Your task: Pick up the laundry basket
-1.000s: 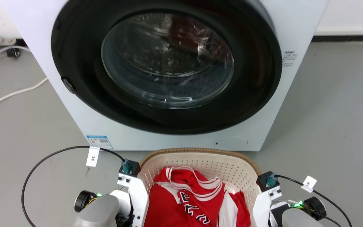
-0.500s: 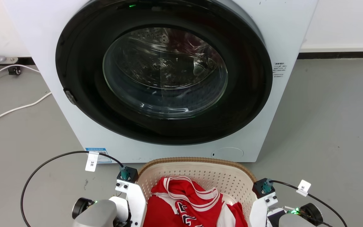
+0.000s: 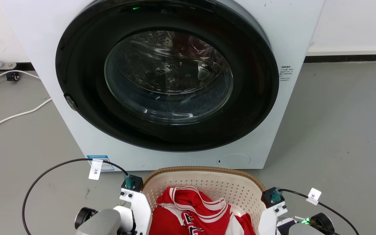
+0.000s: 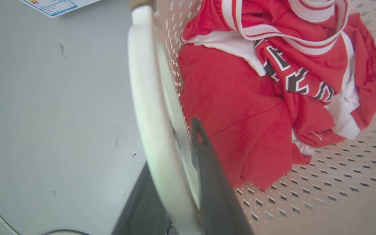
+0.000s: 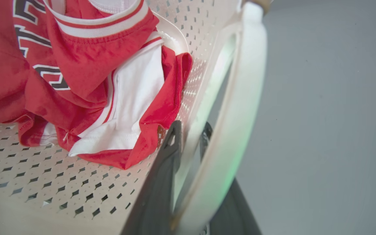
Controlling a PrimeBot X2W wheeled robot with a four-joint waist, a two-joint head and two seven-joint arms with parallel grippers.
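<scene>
The laundry basket is right in front of the washing machine, centred below its round door, which is shut. The tan rim lies close to the machine's base. Can't tell whether the basket rests on the floor or is off it. A red-and-white jersey is bunched inside.

The head view gives the layout: machine, basket, and white wrist mounts flanking the basket w/ black cables looping off them. It also takes in a white cord on the floor left of the machine, a blue label at the machine's lower-left front corner, and a small printed sticker on its right front.

The wrist views add the grip detail. The left end effector is clamped on the basket's left side. One dark finger is inside against the perforated wall and the other is outside, w/ the wall and the white side handle btwn them. The top edge of this view catches a corner of the blue label.

The right end effector is closed on the basket's right wall. Its inner finger is just beside the jersey's hem, and its outer finger is partly behind the right side handle. Both handles carry a faint green tint.
</scene>
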